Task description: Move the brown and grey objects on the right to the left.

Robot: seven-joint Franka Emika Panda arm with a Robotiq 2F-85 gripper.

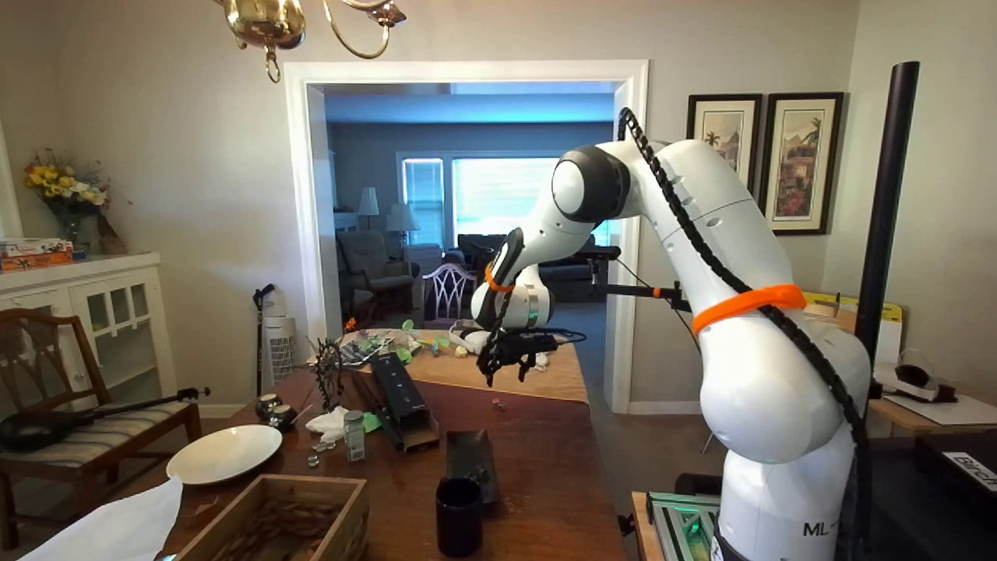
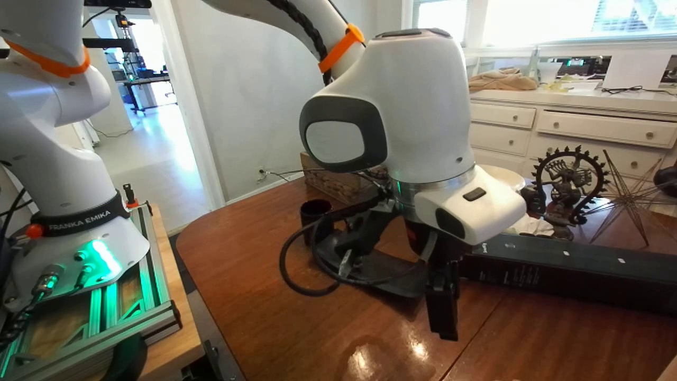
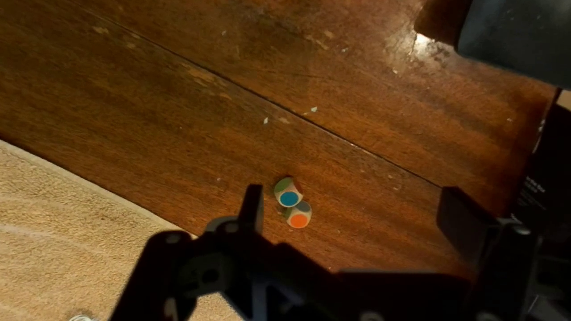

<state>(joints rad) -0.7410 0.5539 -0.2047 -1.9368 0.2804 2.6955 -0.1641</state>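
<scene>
Two small pale dice with coloured dots touch each other on the brown wooden table. In the wrist view, the upper die (image 3: pixel 288 192) shows blue, green and reddish-brown dots. The lower die (image 3: pixel 299 216) shows orange, grey and green dots. The dice (image 1: pixel 498 404) appear tiny in an exterior view; I cannot make them out in the other exterior picture. My black gripper (image 1: pixel 506 377) is open and empty above the table, with its fingers (image 3: pixel 352 194) wide apart. The dice appear between them, nearer the left finger. The gripper also shows in an exterior view (image 2: pixel 443 309).
A long black box (image 1: pixel 401 393), a dark tray (image 1: pixel 470 461) and a dark mug (image 1: pixel 458 514) stand nearby. A wooden crate (image 1: pixel 357 510), a white plate (image 1: pixel 226 453) and a dark ring-shaped statue (image 2: pixel 570 185) are farther off. A tan cloth (image 3: pixel 67 223) covers the table's far part.
</scene>
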